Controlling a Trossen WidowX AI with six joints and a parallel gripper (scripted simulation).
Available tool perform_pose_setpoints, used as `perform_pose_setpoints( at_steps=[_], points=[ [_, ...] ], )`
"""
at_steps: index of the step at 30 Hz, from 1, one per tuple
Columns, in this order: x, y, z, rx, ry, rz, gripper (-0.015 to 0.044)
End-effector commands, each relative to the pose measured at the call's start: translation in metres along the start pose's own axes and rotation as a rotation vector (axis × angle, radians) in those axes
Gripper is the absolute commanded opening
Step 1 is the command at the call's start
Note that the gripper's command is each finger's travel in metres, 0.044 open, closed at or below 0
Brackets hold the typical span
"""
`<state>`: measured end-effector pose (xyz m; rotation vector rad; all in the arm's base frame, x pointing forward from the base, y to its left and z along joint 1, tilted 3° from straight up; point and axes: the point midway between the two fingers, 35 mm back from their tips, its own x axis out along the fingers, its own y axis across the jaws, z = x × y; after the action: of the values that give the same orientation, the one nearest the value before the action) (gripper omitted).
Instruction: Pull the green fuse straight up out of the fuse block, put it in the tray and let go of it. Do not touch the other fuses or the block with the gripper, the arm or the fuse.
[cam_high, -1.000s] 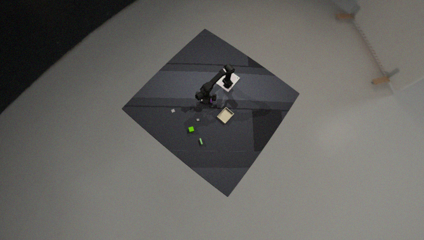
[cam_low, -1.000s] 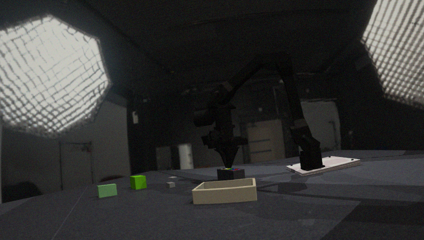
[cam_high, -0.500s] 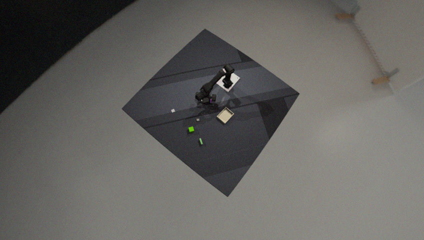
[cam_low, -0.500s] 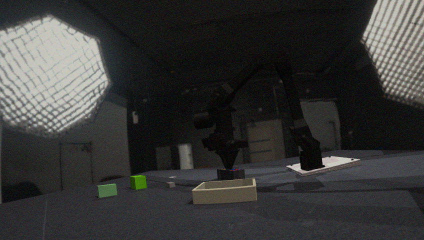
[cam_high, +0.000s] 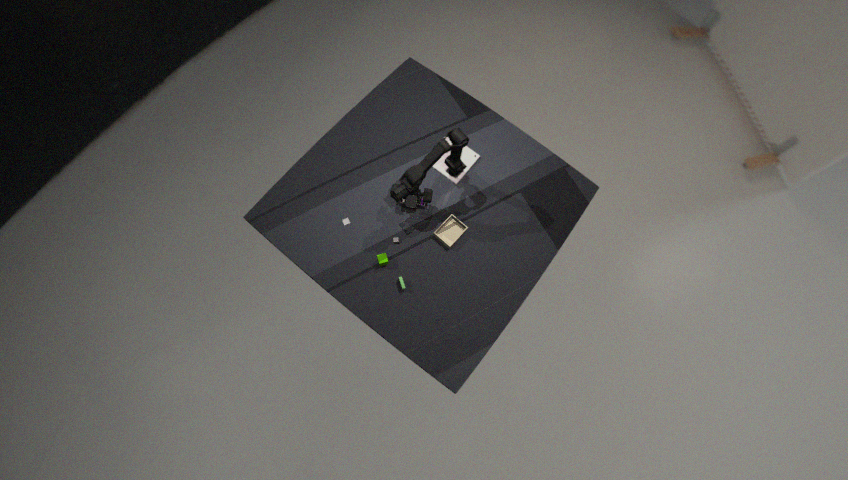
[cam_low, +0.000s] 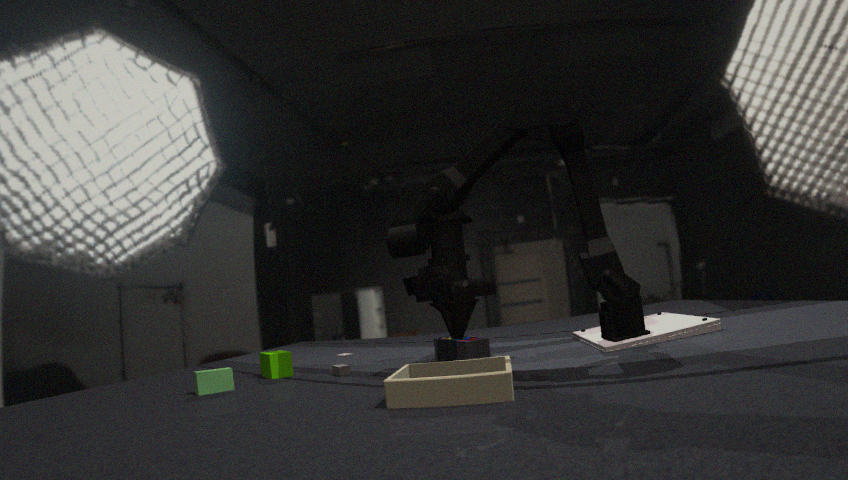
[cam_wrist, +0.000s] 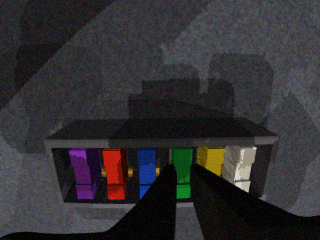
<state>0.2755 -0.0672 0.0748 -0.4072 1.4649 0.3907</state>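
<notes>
The green fuse (cam_wrist: 183, 159) stands in the dark fuse block (cam_wrist: 162, 142) (cam_low: 478, 349), between the blue fuse (cam_wrist: 147, 166) and the yellow fuse (cam_wrist: 214, 160). My gripper (cam_wrist: 182, 171) (cam_low: 457, 337) points down at the block and is shut on the green fuse, one fingertip on each side of it. The fuse is in its slot, in line with the others. The beige tray (cam_high: 441, 240) (cam_low: 449, 392) stands near the block, on the side towards the exterior camera, and looks empty. In the top view the arm mostly hides the block.
The purple fuse (cam_wrist: 83, 170), red fuse (cam_wrist: 115, 170) and white fuse (cam_wrist: 243, 165) are in the block. A bright green cube (cam_high: 382, 258) (cam_low: 276, 364), a pale green block (cam_high: 402, 283) (cam_low: 214, 381), a small grey cube (cam_high: 395, 240) (cam_low: 340, 369) and a white square (cam_high: 346, 221) lie farther off.
</notes>
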Motion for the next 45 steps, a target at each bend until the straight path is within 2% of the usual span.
perform_pose_setpoints(
  at_steps=[1,45],
  points=[
    [-0.002,0.000,0.000,0.000,0.000,0.000,0.0000],
    [-0.023,0.000,0.001,0.002,-0.001,0.002,0.0000]
  ],
)
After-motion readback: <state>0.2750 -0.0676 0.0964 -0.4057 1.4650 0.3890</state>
